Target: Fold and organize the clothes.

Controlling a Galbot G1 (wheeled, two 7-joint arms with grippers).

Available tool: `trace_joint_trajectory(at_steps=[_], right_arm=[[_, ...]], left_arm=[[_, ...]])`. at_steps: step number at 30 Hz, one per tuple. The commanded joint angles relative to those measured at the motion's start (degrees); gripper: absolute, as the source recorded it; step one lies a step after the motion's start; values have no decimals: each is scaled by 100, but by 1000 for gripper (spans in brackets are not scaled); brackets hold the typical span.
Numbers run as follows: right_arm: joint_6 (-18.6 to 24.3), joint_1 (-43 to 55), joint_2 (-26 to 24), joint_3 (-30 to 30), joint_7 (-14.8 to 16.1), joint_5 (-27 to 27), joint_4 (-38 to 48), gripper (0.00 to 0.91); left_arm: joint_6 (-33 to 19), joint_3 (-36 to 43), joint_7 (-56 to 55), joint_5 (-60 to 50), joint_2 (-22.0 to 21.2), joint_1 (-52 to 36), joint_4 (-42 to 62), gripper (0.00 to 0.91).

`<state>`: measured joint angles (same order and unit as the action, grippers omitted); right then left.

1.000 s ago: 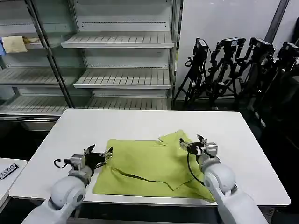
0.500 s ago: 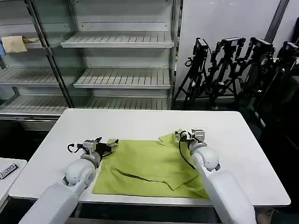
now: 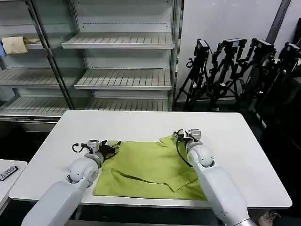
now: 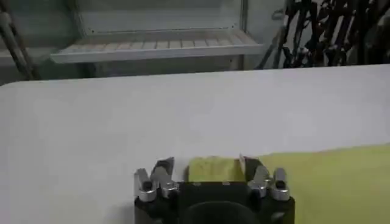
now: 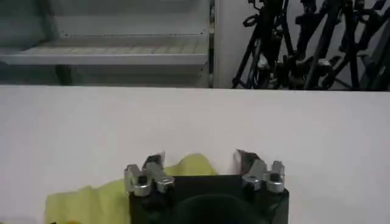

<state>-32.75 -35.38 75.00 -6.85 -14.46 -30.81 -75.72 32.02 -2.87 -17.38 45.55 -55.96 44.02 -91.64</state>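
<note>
While the T-shirt point(image 3: 148, 169) lies spread across the near half of the white table point(image 3: 235, 141), both arms reach to its far edge. Over on the left, the left gripper point(image 3: 114, 148) sits at the shirt's far left corner, fingers point(image 4: 159, 171) spread wide with the yellow-green hem between them, released for now, probably lining up a pinch. Across to the right, the right gripper point(image 3: 182, 135) hovers at the far right sleeve, jaws likewise parted around the fabric tip. Behind, the metal shelves point(image 3: 120, 80) stand bare apart from a pale cloth point(image 3: 15, 44) on the upper left shelf.
</note>
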Motion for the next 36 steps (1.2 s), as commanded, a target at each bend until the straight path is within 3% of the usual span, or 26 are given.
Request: trace_joint_trajectory(at_steps=[1,14,23,28,36], right_arm=[[-33,20,77,49,13,-68,246,0],[158,-169,26,33,84,-139,-121,0],[770,-335,-54,-49,46,-95,-480,0],[997,-428,-147,-108,62,-28,-877,0],[990,-739,-401,-319,70,-57,-1840,0]], left_arm=[[51,64,86,98,6,9,95,30],[-178,-100,176,317,42,127,-17,30],[-558,-228,266,411,93,207,-295,30],[-672,-333,291,438,161,264,-563,30],[-677,-553,319,486,348,636,-1106,30]])
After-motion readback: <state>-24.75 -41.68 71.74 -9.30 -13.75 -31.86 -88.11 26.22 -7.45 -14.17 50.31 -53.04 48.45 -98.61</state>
